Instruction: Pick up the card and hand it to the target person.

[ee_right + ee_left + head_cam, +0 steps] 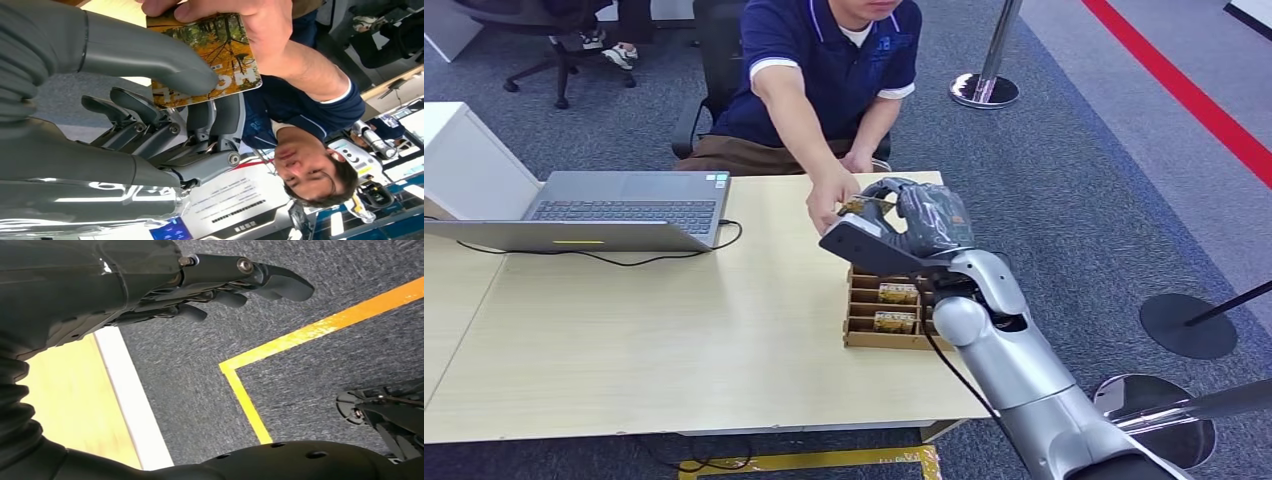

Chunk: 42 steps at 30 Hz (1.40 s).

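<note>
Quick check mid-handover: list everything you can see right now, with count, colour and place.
card: one, autumn-leaf print, pinched by the right robot hand and gripped by the person's hand.
card rack: one, brown, on the table's right side, holding at least two more cards.
laptop: one, grey, open, on the table's far left side.
cable: one, black, by the laptop.
table: one, light wood.
stanchion bases: several, on grey carpet.
person: one, blue shirt, seated opposite.
right robot hand: grey, over the rack.
left robot hand: dark, empty, above carpet.

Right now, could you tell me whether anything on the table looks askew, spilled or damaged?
Nothing stands out. The laptop sits open, the card rack rests flat on the table, and the right hand pinches the card intact.
</note>
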Each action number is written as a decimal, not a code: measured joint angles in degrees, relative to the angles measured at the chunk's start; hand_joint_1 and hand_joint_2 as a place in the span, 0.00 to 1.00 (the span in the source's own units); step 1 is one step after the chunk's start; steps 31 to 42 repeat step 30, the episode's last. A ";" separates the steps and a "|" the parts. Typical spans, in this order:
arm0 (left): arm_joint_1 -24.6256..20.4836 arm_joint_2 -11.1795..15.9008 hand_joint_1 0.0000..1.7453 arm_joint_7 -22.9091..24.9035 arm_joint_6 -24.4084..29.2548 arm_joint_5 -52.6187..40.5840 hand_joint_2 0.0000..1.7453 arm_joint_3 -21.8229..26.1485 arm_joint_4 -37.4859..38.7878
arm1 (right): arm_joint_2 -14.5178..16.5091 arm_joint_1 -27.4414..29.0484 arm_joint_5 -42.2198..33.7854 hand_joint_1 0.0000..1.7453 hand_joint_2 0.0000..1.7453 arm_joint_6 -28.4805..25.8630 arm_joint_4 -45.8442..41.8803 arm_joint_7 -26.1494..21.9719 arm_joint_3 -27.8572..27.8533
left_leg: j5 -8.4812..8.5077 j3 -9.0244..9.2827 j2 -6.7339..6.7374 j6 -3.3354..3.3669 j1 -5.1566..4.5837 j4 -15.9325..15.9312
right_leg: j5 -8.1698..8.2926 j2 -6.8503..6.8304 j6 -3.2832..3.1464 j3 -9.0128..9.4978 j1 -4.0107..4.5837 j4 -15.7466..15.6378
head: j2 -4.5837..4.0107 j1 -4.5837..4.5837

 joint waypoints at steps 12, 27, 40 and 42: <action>0.03 0.04 0.00 -0.96 -0.39 -0.26 0.50 -0.02 0.00 | 0.33 -0.42 -0.58 0.03 1.00 -0.13 2.14 -0.72 0.12 | 0.00 -0.01 -0.01 0.00 0.00 0.00 | 0.00 0.00 0.00 0.00 0.00 0.00 | -0.01 0.01; 0.03 0.17 0.00 -0.58 0.02 -0.19 0.00 -0.04 0.00 | 0.20 -0.41 -1.48 0.00 1.00 -1.20 3.01 -0.92 0.12 | 0.00 0.02 0.00 0.00 0.00 0.00 | 0.00 0.00 0.00 -0.01 0.00 0.00 | 0.00 0.00; 0.03 0.17 0.00 -0.58 0.02 -0.19 0.00 -0.04 0.00 | 0.11 -0.39 -1.51 0.03 1.00 -1.43 2.94 -0.86 0.12 | 0.00 0.02 0.00 0.00 0.00 0.00 | 0.00 0.00 0.00 -0.01 0.00 0.00 | 0.00 0.01; 0.03 0.17 0.00 -0.58 0.02 -0.19 0.00 -0.04 0.00 | 0.11 -0.39 -1.51 0.03 1.00 -1.43 2.94 -0.86 0.12 | 0.00 0.02 0.00 0.00 0.00 0.00 | 0.00 0.00 0.00 -0.01 0.00 0.00 | 0.00 0.01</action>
